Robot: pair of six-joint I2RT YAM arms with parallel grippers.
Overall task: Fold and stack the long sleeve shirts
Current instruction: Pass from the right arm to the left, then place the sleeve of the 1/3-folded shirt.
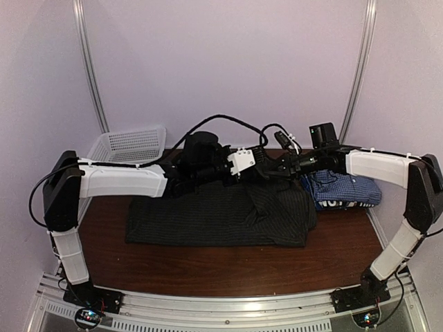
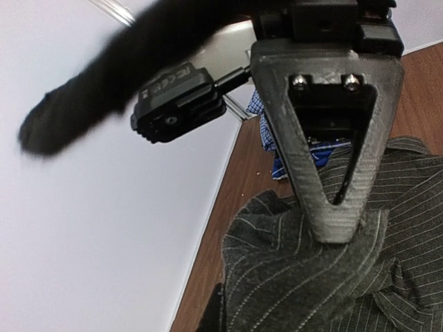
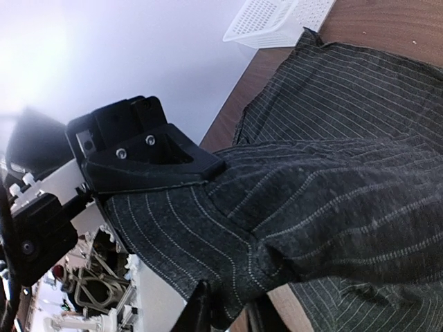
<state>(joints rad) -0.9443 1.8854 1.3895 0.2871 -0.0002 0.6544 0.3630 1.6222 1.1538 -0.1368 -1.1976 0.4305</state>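
Between the closed left fingers point(image 2: 338, 225) sits the black pinstriped shirt point(image 2: 291, 277) (right fingers' point(image 3: 199, 308) hold unclear).

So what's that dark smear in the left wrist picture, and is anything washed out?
Left wrist view: the dark shape sits too near the lens, so it's blurred. Right wrist view: the wall glares white; the pinstriped shirt is sharp. Top view: evenly lit, reasonably clear.

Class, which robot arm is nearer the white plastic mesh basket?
Left. The left arm passes beside the basket; the right arm reaches in from the opposite side, by the blue checked shirt.
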